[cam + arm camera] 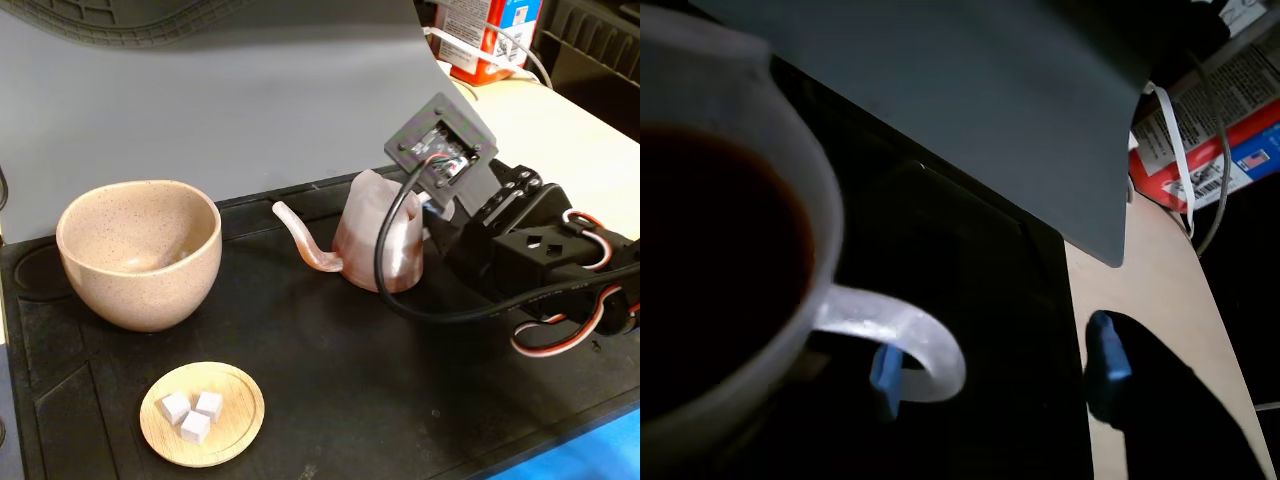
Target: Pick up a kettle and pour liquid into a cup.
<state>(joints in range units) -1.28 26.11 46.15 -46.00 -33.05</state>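
The pinkish translucent kettle (380, 240) stands upright on the black mat, and its thin spout (305, 245) points left toward the cup (140, 250). The beige speckled cup sits at the mat's left, apart from the kettle. In the wrist view the kettle's rim (825, 210) fills the left side, with dark reddish liquid (710, 260) inside. My gripper (995, 368) is open at the kettle's right side. One blue fingertip (885, 378) shows through the loop handle (915, 340) and the other (1105, 360) stands well clear to the right. The fixed view hides the fingers behind the kettle.
A small wooden dish (202, 413) with three white cubes lies in front of the cup. The arm (530, 250) and its cable (385, 260) reach in from the right. A grey backdrop (250, 100) stands behind the mat, and a red-and-white box (490, 35) sits at the back right.
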